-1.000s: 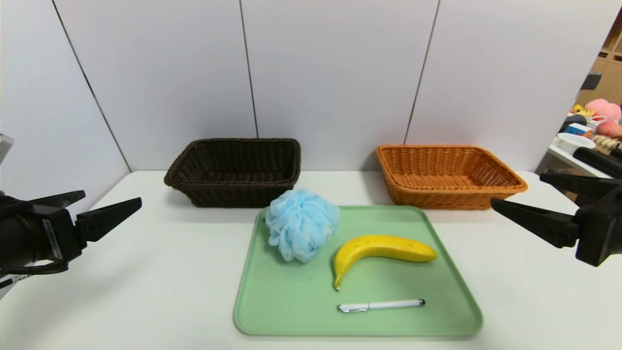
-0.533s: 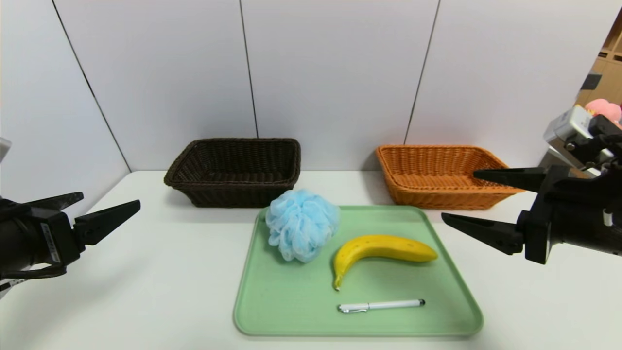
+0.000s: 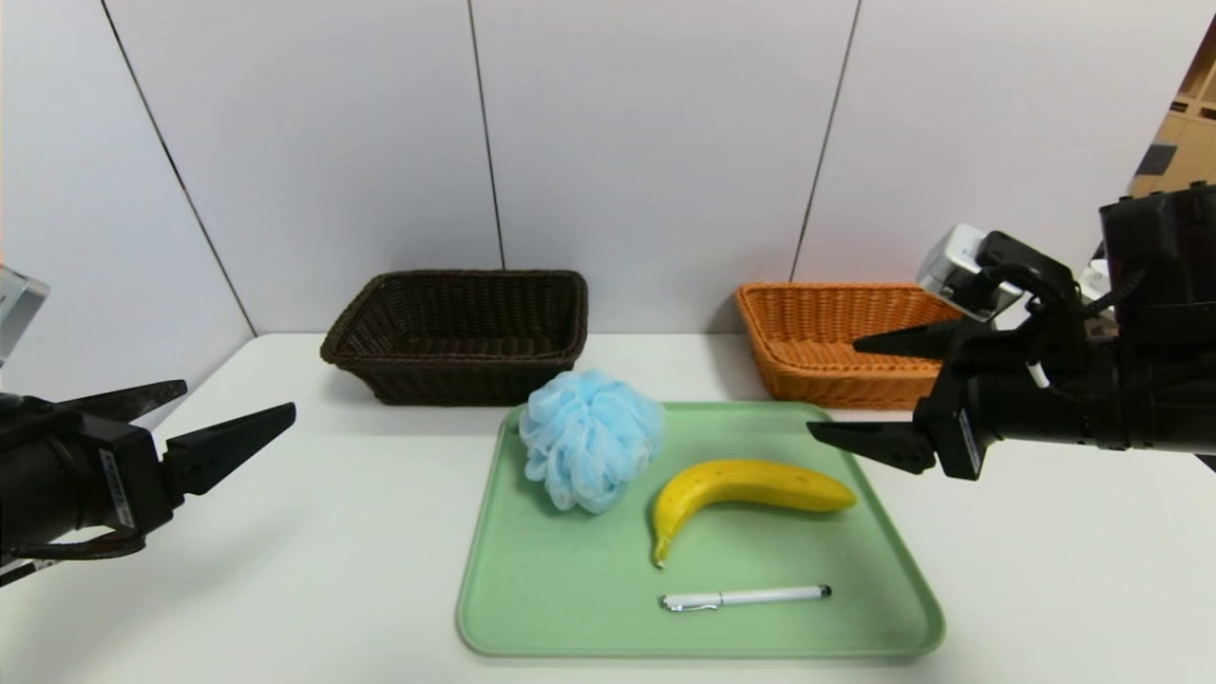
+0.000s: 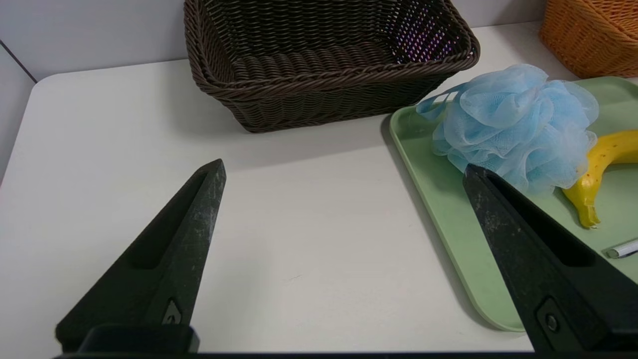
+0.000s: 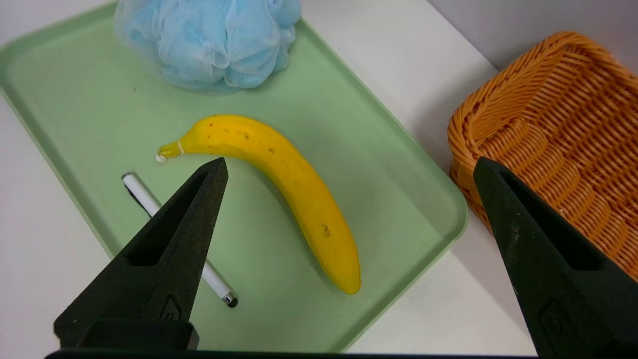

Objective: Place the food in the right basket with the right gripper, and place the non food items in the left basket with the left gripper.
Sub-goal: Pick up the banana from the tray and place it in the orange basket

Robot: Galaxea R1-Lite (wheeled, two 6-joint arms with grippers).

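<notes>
- White bench (image 3: 370, 532) against pale wall panels; green tray (image 3: 560, 608) on it, near the middle.
- Banana (image 3: 750, 483) lies on the tray between the blue mesh pouf (image 3: 589, 439) and the white pen (image 3: 746, 598). The only food seen; unsorted.
- Pouf at the tray's far left corner, pen toward the near edge. Both non-food, both unsorted.
- Orange basket (image 3: 845, 373) beyond the tray, to the right: no banana in it. Dark brown basket (image 3: 456, 358) beyond, to the left: neither pouf nor pen inside.
- Right end effector (image 3: 850, 391) wide open, holding nothing, over the tray's right side near the banana. Likely lining up for it.
- Left end effector (image 3: 237, 401) also spread, nothing gripped, off left of the tray.
- Tally: none placed, three left. Judged to be at the very start.
</notes>
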